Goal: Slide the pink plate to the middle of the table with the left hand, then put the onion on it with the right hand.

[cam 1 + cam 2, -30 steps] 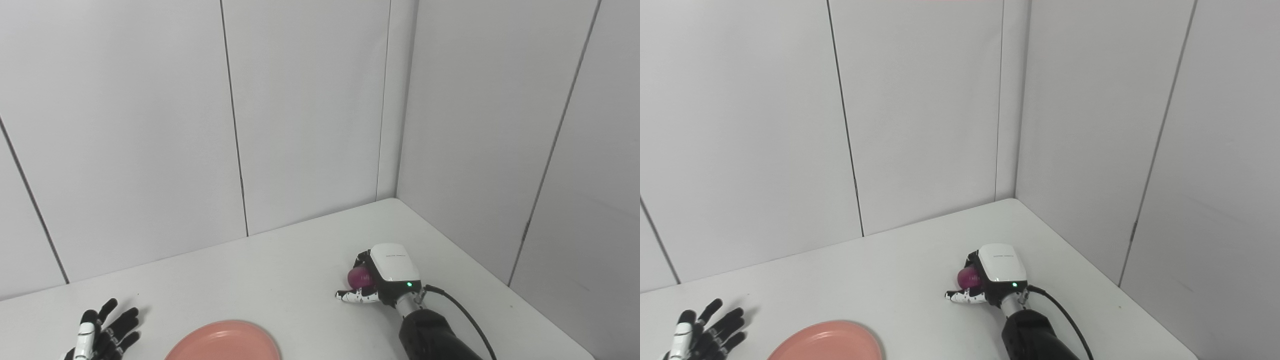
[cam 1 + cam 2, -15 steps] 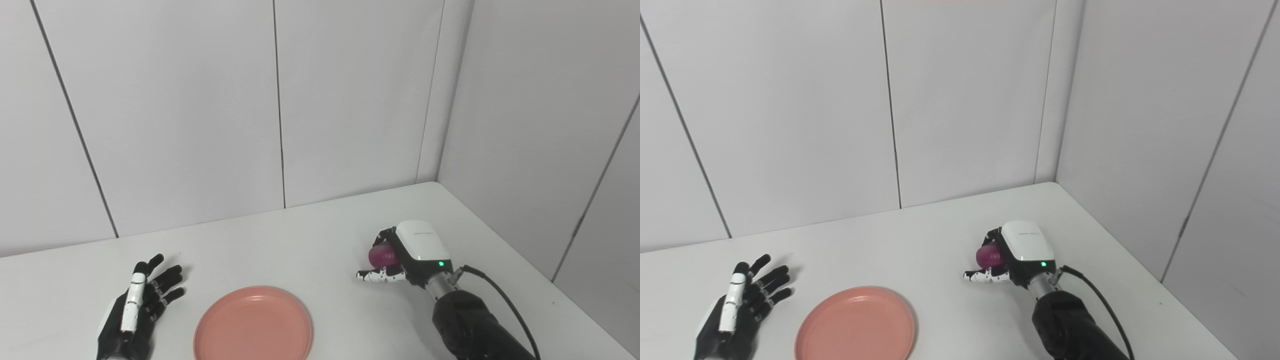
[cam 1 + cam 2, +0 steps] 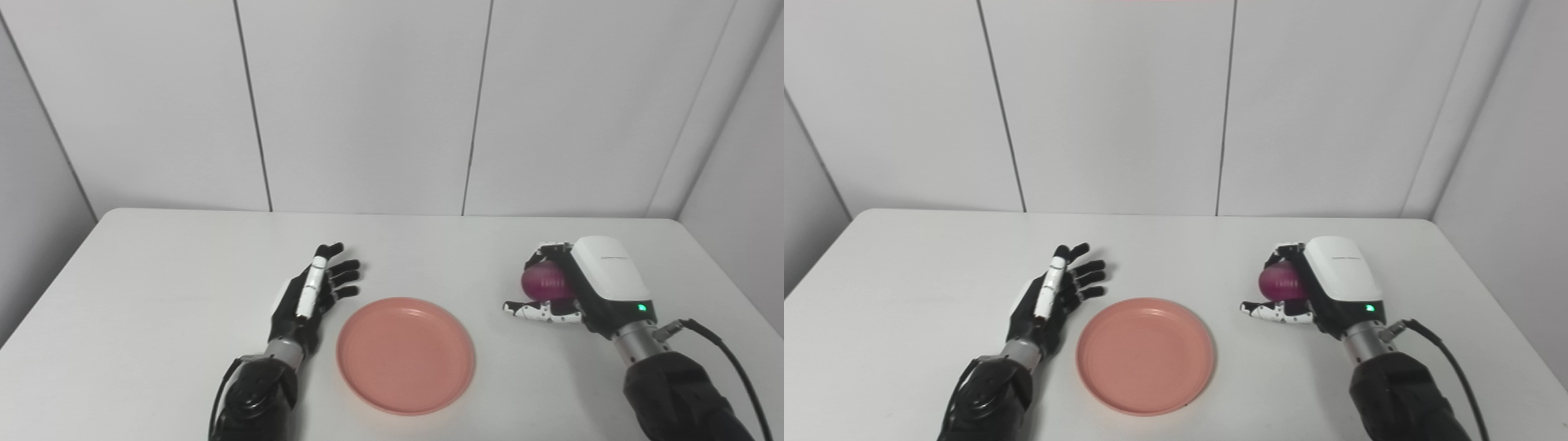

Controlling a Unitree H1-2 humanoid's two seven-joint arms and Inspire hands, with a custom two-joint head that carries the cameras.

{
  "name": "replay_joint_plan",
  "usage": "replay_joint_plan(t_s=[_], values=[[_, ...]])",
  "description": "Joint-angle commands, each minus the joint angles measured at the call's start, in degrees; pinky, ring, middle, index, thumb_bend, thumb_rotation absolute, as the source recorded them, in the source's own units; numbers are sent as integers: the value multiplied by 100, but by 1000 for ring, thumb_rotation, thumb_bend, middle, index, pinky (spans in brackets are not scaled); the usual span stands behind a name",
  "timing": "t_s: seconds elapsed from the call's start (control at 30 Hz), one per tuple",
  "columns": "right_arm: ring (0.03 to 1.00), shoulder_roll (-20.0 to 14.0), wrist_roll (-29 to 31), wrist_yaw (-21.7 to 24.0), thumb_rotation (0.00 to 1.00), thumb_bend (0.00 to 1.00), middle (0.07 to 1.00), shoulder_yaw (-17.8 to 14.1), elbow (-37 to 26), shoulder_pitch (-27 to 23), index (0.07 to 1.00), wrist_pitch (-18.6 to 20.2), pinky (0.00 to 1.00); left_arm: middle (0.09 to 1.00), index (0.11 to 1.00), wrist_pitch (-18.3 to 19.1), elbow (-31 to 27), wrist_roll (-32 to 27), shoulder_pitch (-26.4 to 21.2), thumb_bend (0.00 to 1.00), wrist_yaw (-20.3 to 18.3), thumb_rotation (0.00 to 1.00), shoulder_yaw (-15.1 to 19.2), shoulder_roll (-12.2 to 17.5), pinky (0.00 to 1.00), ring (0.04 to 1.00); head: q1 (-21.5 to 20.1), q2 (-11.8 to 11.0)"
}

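Note:
The pink plate lies flat near the middle of the white table, towards the front. My left hand is open just left of the plate, fingers spread, not touching it. The purple onion sits in my right hand, to the right of the plate. The fingers curl over the onion and the thumb lies below it. The hand is raised, above the table surface. The same shows in the right eye view: plate, left hand, onion, right hand.
White wall panels stand behind the table and along its right side. A black cable trails from my right wrist.
The camera has swung left and down, so the whole table now shows. My right hand stays shut on the onion. My left hand stays open beside the plate.

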Motion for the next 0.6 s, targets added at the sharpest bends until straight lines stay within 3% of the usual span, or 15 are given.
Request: replay_joint_plan(t_s=[0.0, 0.1, 0.3, 0.57], values=[[169, -58, 37, -27, 363, 468, 251, -75, -228, -257, 317, -304, 114, 730, 824, 311, 77, 129, -13, 781, 151, 909, -54, -65, 679, 763, 100, 37], [153, -32, 68, 22, 319, 478, 231, -86, -293, -276, 293, -391, 100, 713, 805, 338, 74, 157, -29, 810, 234, 889, -59, -135, 658, 747, 167, 94], [155, 10, 150, 237, 358, 480, 237, -119, -506, -310, 304, -411, 102, 712, 801, 468, -53, 163, -41, 814, 316, 880, -73, -216, 669, 749, 218, 350], [151, 106, 93, 500, 395, 476, 228, -110, -733, -313, 284, -332, 102, 711, 797, 446, -74, 163, -34, 804, 279, 891, -115, -163, 659, 750, 83, 363]])
